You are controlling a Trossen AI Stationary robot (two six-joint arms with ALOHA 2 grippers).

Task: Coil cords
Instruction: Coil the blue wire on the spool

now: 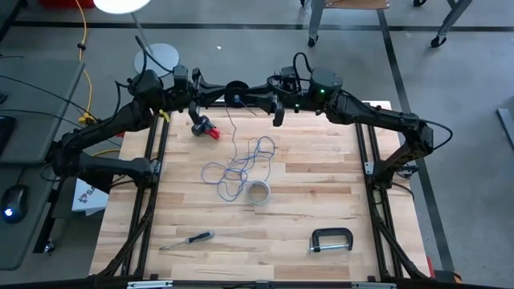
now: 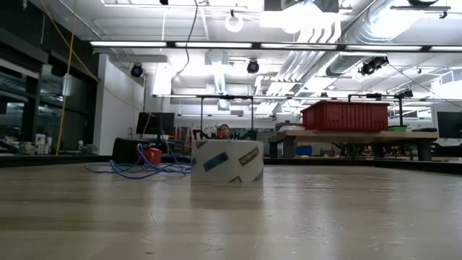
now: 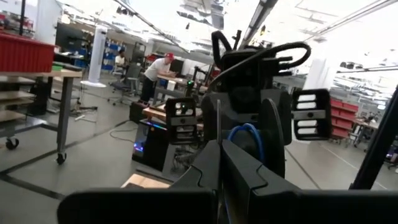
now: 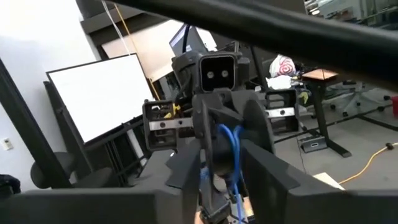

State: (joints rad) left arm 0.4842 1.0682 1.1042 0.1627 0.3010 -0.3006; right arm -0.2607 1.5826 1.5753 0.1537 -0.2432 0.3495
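The blue cord [image 1: 241, 164] lies in a loose tangle on the table's middle, with paler strands among the blue ones. One strand [image 1: 234, 120] rises from it to the far edge. There my left gripper [image 1: 227, 90] and right gripper [image 1: 249, 93] meet tip to tip above the table. My left gripper [image 3: 221, 163] is shut. My right gripper [image 4: 217, 171] stands open around the blue cord [image 4: 232, 149]. The tangle also shows in the low view [image 2: 137, 170]. My left gripper's shut fingers reach level from the table's left, between my right gripper's fingers. They appear to pinch the thin rim of a black spool at their tips, but the fingers hide the place of contact. My right gripper touches the cord without pinching it. A blue loop [image 3: 249, 134] arches over the spool's core, and my right gripper's fingers point level toward the table's left. The cord hangs slack from there to the tangle.
A tape roll [image 1: 257, 193] stands just near of the tangle. A red-tipped tool [image 1: 209, 130] lies at the far left. A screwdriver [image 1: 186, 239] and a metal clamp [image 1: 332, 241] lie near the front edge. People work at benches in the room beyond.
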